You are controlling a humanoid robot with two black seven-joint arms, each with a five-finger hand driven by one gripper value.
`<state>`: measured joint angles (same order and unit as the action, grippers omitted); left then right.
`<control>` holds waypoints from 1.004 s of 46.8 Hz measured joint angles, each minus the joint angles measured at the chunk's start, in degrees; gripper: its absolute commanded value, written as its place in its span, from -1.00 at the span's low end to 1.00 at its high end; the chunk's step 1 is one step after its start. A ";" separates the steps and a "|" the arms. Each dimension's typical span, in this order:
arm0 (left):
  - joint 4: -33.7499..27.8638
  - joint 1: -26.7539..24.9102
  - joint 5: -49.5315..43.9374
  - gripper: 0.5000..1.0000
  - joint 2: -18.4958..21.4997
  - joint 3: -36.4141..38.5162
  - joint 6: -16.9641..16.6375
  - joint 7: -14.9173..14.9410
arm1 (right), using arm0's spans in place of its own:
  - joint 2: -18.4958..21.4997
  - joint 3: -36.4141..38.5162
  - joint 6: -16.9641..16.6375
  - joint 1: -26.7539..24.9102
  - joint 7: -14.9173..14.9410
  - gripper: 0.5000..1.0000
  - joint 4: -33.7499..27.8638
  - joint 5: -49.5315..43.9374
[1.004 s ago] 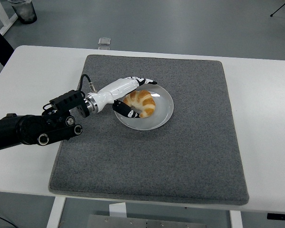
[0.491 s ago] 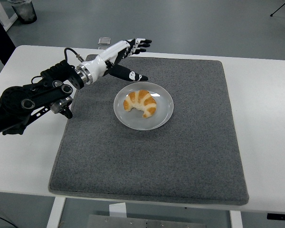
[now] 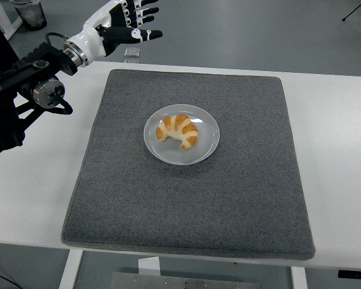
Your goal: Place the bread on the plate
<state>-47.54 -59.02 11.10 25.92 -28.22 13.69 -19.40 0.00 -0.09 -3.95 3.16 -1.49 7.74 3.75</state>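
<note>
The croissant [image 3: 178, 130] lies on the round grey plate [image 3: 206, 147], at the middle of the grey mat [image 3: 228, 198] covering the white tabletop [image 3: 337, 150]. The left hand [image 3: 121, 18] hangs high at about 11 o'clock from the plate, well apart from it, fingers [image 3: 145, 34] spread and holding nothing.

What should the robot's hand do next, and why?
Probably nothing more than pull back to rest at the left side. The bread already lies on the plate, and the left hand is open, empty and raised past the table's far edge, so no further grasp seems needed.
</note>
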 measured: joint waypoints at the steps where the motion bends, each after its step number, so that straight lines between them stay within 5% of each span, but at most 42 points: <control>1: 0.87 -0.06 -1.90 0.99 -0.03 0.00 0.80 0.00 | 0.00 0.00 0.00 0.01 0.00 0.81 0.01 0.00; 8: 6.05 0.00 -7.99 0.99 -0.36 0.07 3.92 -0.01 | 0.00 0.00 0.00 0.00 -0.01 0.81 0.04 0.00; 47: 15.03 5.49 -16.46 0.98 -6.71 0.02 8.03 2.24 | 0.00 0.00 -0.06 0.00 -0.01 0.81 0.13 0.01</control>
